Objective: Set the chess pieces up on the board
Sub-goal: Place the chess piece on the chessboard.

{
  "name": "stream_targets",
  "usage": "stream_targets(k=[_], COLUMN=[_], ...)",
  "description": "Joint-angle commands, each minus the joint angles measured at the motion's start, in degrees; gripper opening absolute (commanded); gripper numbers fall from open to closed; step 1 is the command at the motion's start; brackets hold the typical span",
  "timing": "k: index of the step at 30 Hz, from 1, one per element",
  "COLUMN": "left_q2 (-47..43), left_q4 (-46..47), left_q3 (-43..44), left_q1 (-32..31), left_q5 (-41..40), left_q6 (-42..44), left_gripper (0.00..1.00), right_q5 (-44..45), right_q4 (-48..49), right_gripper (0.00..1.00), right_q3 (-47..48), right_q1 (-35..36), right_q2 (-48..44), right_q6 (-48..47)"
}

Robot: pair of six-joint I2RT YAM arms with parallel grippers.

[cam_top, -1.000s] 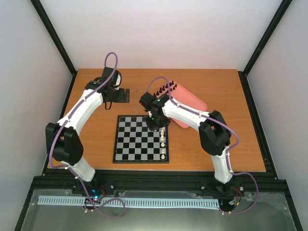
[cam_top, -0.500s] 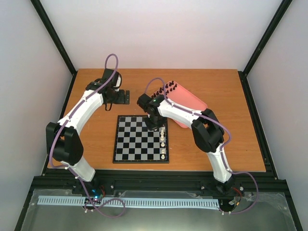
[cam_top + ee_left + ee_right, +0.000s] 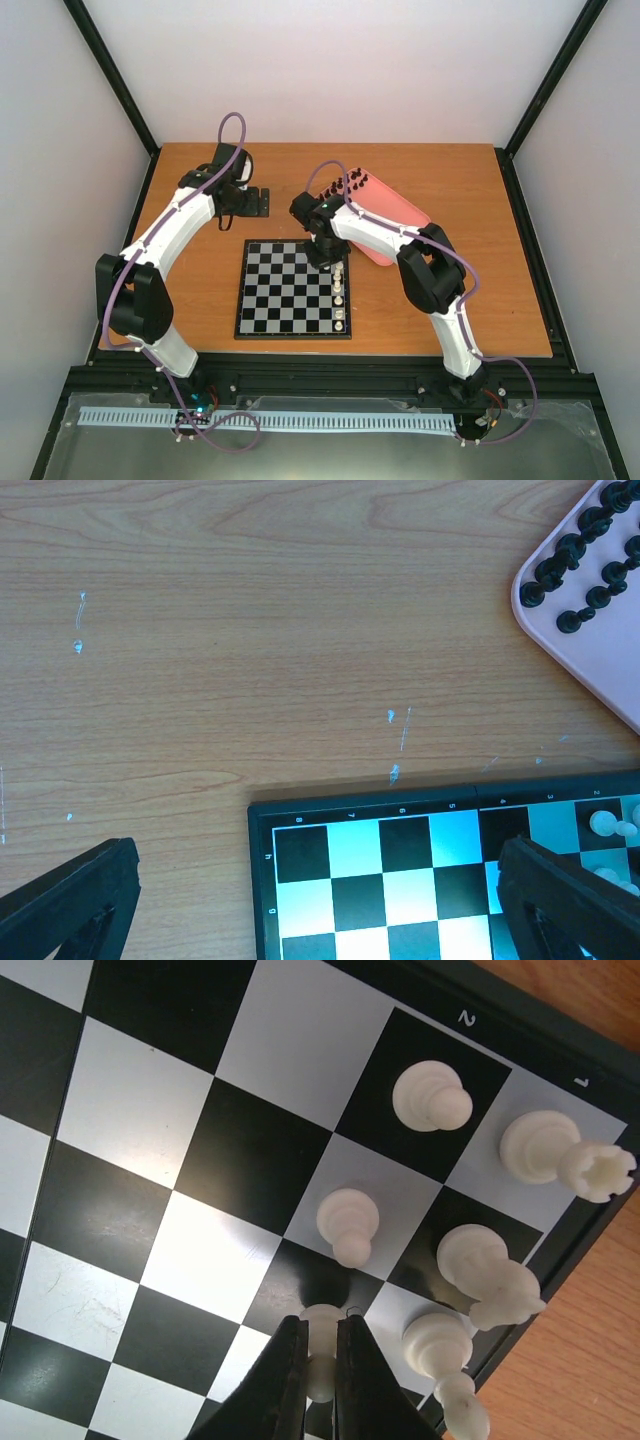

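The board (image 3: 290, 292) lies in the middle of the table. It also shows in the left wrist view (image 3: 380, 865) and the right wrist view (image 3: 150, 1160). My right gripper (image 3: 320, 1365) is shut on a cream-white pawn (image 3: 321, 1328) and holds it low over a black square near the board's far right corner (image 3: 326, 256). Several white pieces stand close by: two pawns (image 3: 432, 1097) (image 3: 348, 1222), a rook (image 3: 565, 1150) and taller pieces (image 3: 485, 1272). My left gripper (image 3: 320, 920) is open and empty over bare table beyond the board's far left corner (image 3: 247, 199). Black pieces (image 3: 345, 183) stand in the pink tray.
The pink tray (image 3: 400, 220) lies tilted at the board's far right, under my right forearm. In the left wrist view its corner (image 3: 600, 670) holds several black pieces (image 3: 575, 565). Bare wooden table (image 3: 250, 630) lies beyond the board. Black frame posts stand at the table's corners.
My right arm's elbow has swung left and its wrist has shifted slightly over the board's far right corner, still holding the pawn. The left arm has not moved.
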Motion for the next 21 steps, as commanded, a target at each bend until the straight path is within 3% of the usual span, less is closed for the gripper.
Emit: stream_targets(k=[1, 15, 21], left_q2=[-0.42, -0.37, -0.26], left_q4=[0.84, 0.88, 0.92], left_q3=[0.6, 0.37, 0.29], left_q1=[-0.03, -0.03, -0.02], left_q5=[-0.03, -0.18, -0.19], left_q6=[-0.52, -0.49, -0.51], left_gripper=[1.0, 1.0, 1.0], right_q5=[-0.5, -0.52, -0.91], right_q4=[0.34, 0.24, 0.49], right_gripper=[0.03, 0.04, 0.23], right_q3=[1.33, 1.82, 1.55], right_q1=[-0.38, -0.46, -0.39], right_q2=[1.8, 2.94, 2.19], right_q6=[-0.64, -0.83, -1.37])
